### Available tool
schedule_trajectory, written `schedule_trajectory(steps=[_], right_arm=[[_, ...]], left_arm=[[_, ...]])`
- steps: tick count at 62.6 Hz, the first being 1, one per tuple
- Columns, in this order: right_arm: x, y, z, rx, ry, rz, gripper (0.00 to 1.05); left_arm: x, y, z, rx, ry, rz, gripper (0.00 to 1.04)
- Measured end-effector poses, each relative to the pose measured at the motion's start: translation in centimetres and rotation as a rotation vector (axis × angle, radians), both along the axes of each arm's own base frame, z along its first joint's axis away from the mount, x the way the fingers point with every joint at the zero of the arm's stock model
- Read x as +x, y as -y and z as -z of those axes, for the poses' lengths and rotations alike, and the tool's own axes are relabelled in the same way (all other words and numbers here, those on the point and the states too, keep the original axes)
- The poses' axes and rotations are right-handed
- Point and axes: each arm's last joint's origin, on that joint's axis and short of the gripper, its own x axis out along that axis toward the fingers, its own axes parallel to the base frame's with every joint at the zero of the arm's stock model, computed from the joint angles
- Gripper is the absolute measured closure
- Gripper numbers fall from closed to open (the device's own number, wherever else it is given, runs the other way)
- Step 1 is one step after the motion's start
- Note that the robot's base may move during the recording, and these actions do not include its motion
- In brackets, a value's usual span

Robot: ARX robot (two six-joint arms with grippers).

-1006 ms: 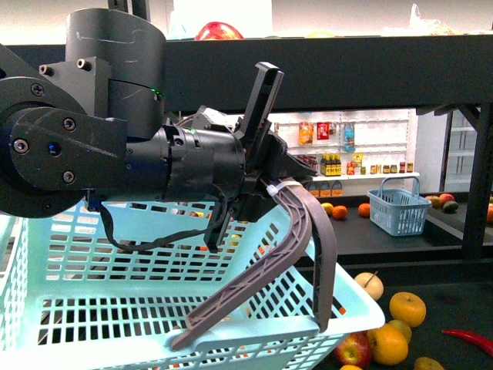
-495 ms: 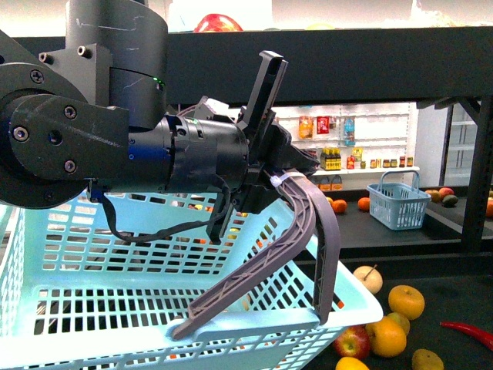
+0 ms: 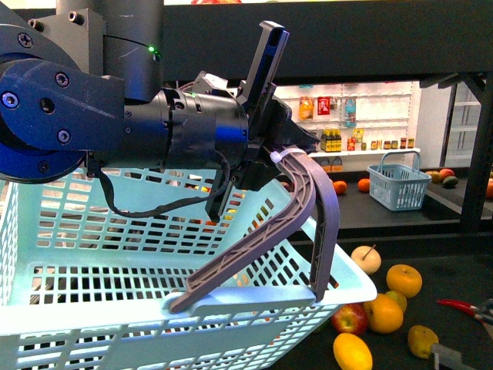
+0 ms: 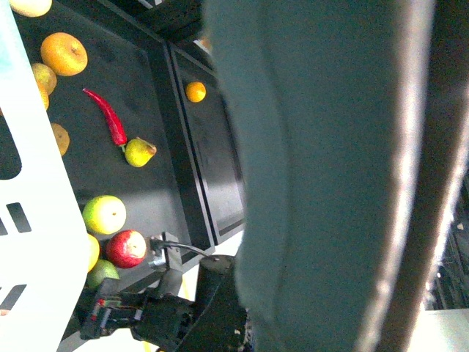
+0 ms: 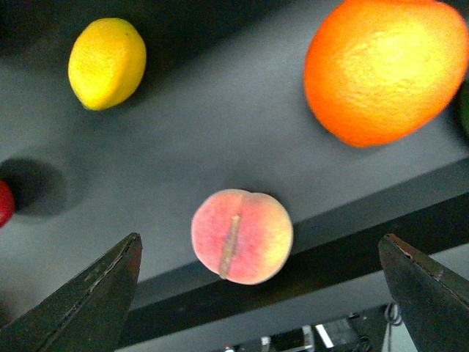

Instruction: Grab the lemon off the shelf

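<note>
This is a shop, laid out like a small grocery. White wall shelves (image 3: 350,150) hold rows of bottles. Loose fruit (image 3: 404,280) lies on a black rack (image 3: 362,46) beside shopping baskets (image 3: 398,202).

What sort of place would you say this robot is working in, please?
Probably a grocery shop, perhaps a mock one: loose fruit such as an orange lies on the black shelf, white wall shelves behind hold rows of bottles, and a blue shopping basket stands farther back.
</note>
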Motion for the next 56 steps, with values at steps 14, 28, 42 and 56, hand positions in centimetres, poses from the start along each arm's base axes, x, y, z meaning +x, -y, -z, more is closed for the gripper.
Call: schedule_trajectory(steps=[14, 28, 42, 56], right_arm=[[4.5, -3.1, 2.6, 0.023, -0.036, 0.093, 0.07], [7.2, -5.0, 5.5, 0.052, -0.055, 0.188, 0.07], [9.5, -6.6, 7.8, 0.047, -0.061, 0.254, 0.07], [11.3, -7.6, 8.8, 0.059, -0.046, 0.279, 0.07]], left_arm=[[0.0, 0.0, 0.0, 0.0, 0.001, 0.0, 0.98], [0.0, 0.0, 0.0, 0.001, 0.001, 0.0, 0.98], [0.0, 0.0, 0.0, 0.0, 0.001, 0.001, 0.98], [0.0, 0.0, 0.0, 0.0, 0.001, 0.001, 0.98]])
